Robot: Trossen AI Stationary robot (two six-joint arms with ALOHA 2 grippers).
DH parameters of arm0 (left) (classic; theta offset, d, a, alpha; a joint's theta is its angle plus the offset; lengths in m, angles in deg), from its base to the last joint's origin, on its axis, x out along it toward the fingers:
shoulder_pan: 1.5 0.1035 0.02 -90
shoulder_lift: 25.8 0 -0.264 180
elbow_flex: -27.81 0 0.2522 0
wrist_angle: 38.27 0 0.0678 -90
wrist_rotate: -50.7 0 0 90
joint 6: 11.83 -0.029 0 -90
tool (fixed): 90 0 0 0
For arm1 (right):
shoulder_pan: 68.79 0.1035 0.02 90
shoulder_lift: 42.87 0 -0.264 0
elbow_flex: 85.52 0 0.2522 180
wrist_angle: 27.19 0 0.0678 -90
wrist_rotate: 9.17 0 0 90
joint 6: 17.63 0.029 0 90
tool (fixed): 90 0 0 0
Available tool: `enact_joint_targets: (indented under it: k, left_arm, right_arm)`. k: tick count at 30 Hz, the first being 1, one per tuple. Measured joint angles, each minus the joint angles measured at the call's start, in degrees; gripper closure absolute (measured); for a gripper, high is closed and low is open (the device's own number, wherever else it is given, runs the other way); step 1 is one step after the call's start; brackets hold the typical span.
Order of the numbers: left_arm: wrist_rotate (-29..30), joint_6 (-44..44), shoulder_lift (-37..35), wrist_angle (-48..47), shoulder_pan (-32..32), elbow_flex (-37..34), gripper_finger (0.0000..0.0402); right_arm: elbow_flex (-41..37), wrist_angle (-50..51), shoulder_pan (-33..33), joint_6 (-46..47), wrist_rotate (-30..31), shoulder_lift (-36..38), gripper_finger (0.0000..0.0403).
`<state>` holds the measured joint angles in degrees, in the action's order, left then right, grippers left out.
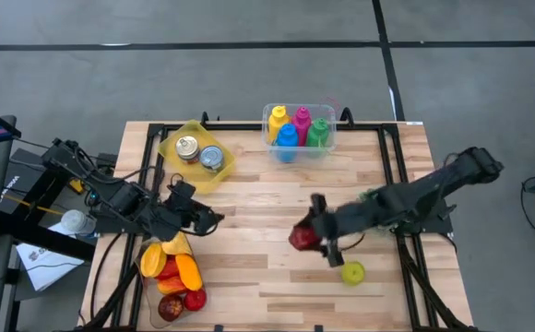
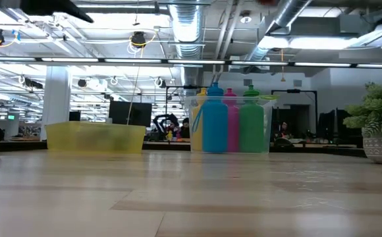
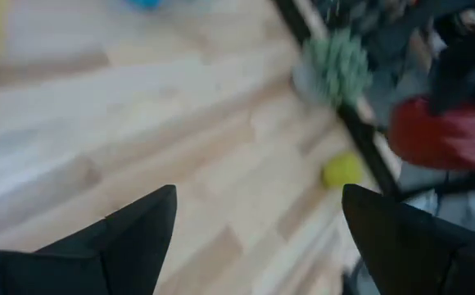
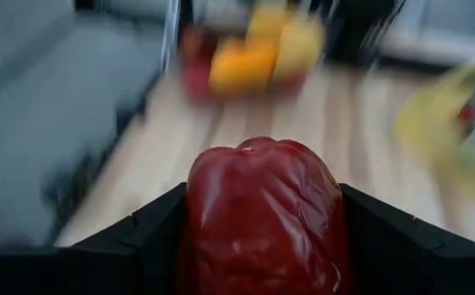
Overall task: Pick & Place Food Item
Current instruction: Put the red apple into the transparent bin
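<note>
A red bell pepper [image 1: 303,238] hangs above the table's middle right, with my right gripper [image 1: 315,242] shut on it; the pepper [image 4: 262,217] fills the space between the fingers in the right wrist view. A small yellow-green fruit [image 1: 352,272] lies on the wood just near-right of it. My left gripper [image 1: 214,219] stands open over the table's left, beside a pile of fruit and peppers [image 1: 175,277], with nothing between its fingers. My right gripper pinches the red pepper's two opposite sides [image 4: 195,215] between its two fingers. The fingers slant downward, coming from the table's right. The pepper is lifted clear of the table.
A yellow tray [image 1: 196,157] with two tins stands at the far left. A clear bin [image 1: 298,129] of coloured bottles stands at the far middle. The fruit pile lies near the front left edge. Bare wood spans the table's middle.
</note>
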<state>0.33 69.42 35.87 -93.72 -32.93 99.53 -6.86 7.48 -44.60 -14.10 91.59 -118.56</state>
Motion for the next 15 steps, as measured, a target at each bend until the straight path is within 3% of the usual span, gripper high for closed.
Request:
enact_joint_targets:
  k: [2, 6, 11, 15]
  left_arm:
    - [4.2, 0.2, 1.9, 3.6, 0.4, 0.0, 0.0066]
    - [8.9, 0.1, 6.0, 20.4, 2.5, 0.0, 0.0064]
    - [8.7, -2.5, 11.5, 45.0, 7.2, 0.0, 0.0068]
    - [3.1, -5.8, 14.6, 52.7, 10.9, 0.0, 0.007]
  right_arm:
    - [0.0, -3.2, -0.8, -0.4, 1.0, 2.6, 0.0131]
    - [0.0, -5.2, -2.2, -4.3, 4.9, 5.3, 0.013]
    - [0.0, -5.3, -4.9, -6.5, 7.1, 4.5, 0.0128]
    - [0.0, -5.6, -6.6, -7.2, 7.2, 3.3, 0.0128]
